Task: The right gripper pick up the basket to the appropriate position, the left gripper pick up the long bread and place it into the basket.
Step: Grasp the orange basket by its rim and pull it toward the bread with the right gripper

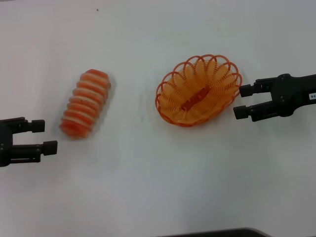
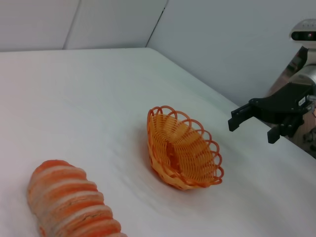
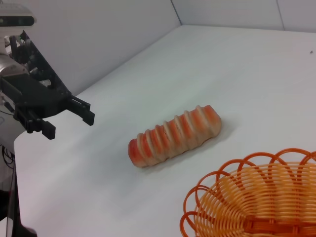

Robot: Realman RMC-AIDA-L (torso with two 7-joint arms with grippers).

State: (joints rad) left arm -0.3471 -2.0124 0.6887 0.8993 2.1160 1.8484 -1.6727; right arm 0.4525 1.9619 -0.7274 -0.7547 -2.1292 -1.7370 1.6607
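The orange wire basket [image 1: 199,90] sits empty on the white table, right of centre; it also shows in the left wrist view [image 2: 183,147] and the right wrist view [image 3: 256,197]. My right gripper [image 1: 241,102] is open just right of the basket's rim, not touching it, and shows far off in the left wrist view [image 2: 252,124]. The long bread [image 1: 85,102] lies on the table at the left, also in the left wrist view [image 2: 69,205] and the right wrist view [image 3: 174,135]. My left gripper [image 1: 45,136] is open and empty, just below-left of the bread; it also shows in the right wrist view [image 3: 69,118].
The white table [image 1: 148,187] carries only the bread and the basket. A dark edge [image 1: 217,233] shows at the bottom of the head view. The table's side edges show in the wrist views [image 2: 296,143].
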